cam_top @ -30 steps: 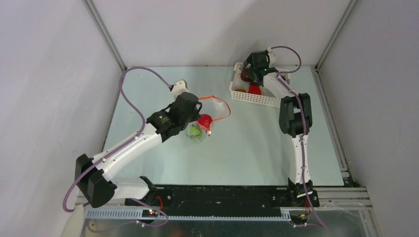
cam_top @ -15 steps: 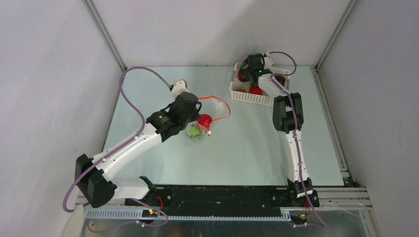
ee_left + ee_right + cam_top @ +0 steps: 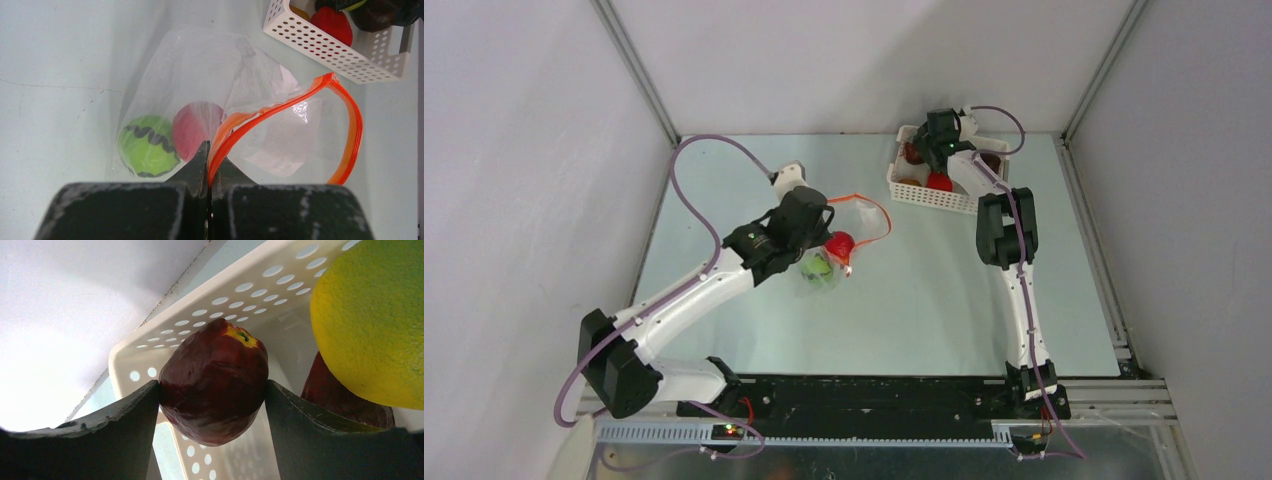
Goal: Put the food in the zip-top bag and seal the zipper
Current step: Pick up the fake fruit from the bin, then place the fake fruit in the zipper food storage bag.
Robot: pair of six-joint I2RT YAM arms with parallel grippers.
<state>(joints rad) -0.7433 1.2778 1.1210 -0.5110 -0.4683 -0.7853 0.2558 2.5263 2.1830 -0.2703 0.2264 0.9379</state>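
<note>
The clear zip-top bag (image 3: 210, 75) lies left of centre on the table, its mouth open. My left gripper (image 3: 210, 162) is shut on its orange-red zipper (image 3: 350, 125) strip. Inside the bag are a bright green ball with a dark wavy line (image 3: 145, 145) and a red ball (image 3: 197, 127); both also show from above, green (image 3: 818, 266) and red (image 3: 839, 243). My right gripper (image 3: 212, 390) is in the white basket (image 3: 210, 305), shut on a dark maroon apple (image 3: 215, 385). A yellow-green fruit (image 3: 375, 315) and another maroon fruit (image 3: 340, 395) sit beside it.
The white perforated basket (image 3: 934, 198) stands at the back right, near the rear wall, with a bright red fruit (image 3: 939, 181) and other fruits in it. Metal frame posts and grey walls close the table at the back and sides.
My right arm has reached a little further left into the basket. The left arm and the bag have hardly moved.
</note>
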